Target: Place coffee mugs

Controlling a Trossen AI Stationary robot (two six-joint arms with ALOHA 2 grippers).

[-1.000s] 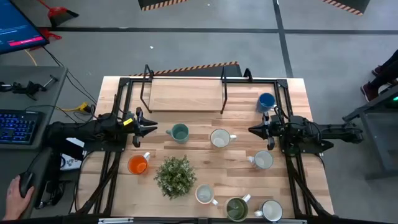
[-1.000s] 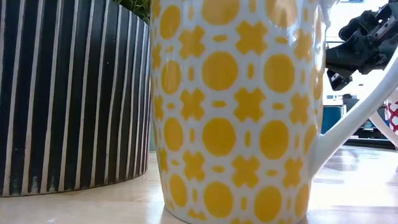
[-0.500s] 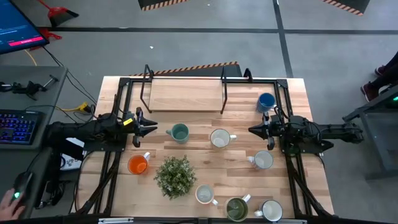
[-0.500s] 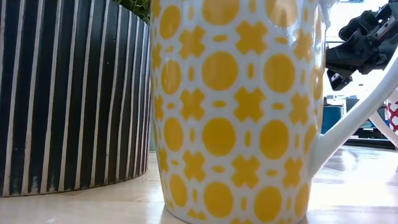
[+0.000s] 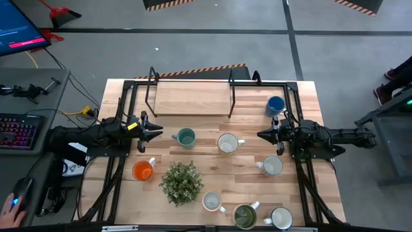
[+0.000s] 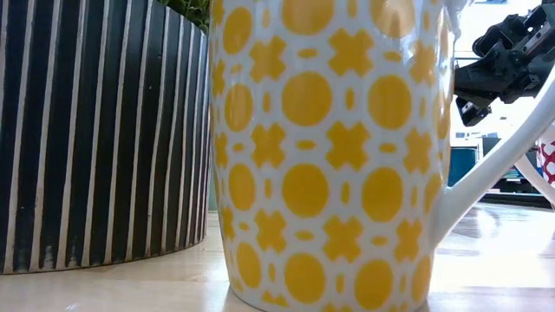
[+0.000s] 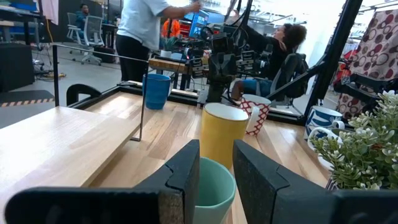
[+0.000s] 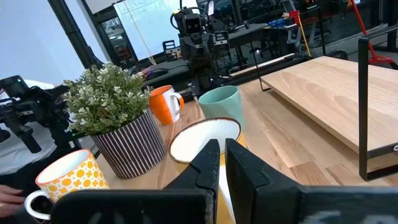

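1. Nothing on the table has shifted since the earlier frames; only a person's hand (image 5: 9,207) at the lower left edge of the high view has moved a little, and both arms hold their poses.
2. High view: the left gripper (image 5: 156,133) hangs just beside the teal mug (image 5: 185,136), pointing at it, clear of its rim. The right gripper (image 5: 262,135) faces a yellow mug (image 5: 227,143) and is near it, not touching. The blue mug (image 5: 275,104) stands by the wooden shelf (image 5: 192,98); the orange mug (image 5: 142,170) sits beside the potted plant (image 5: 182,182). Three more mugs lie toward the near edge.
3. Low view: a yellow-patterned mug (image 6: 334,156) fills the frame next to the plant's striped pot (image 6: 100,130); a gripper shows at upper right, its state unreadable here.
4. Left wrist view: the left fingers (image 7: 183,168) stand apart, empty, with the teal mug's rim showing in the gap between them. To grasp well, the gripper should probably advance so one finger passes inside the rim, then close on the wall.
5. Right wrist view: the right fingers (image 8: 210,163) are pressed together, holding nothing, with the yellow mug directly ahead.
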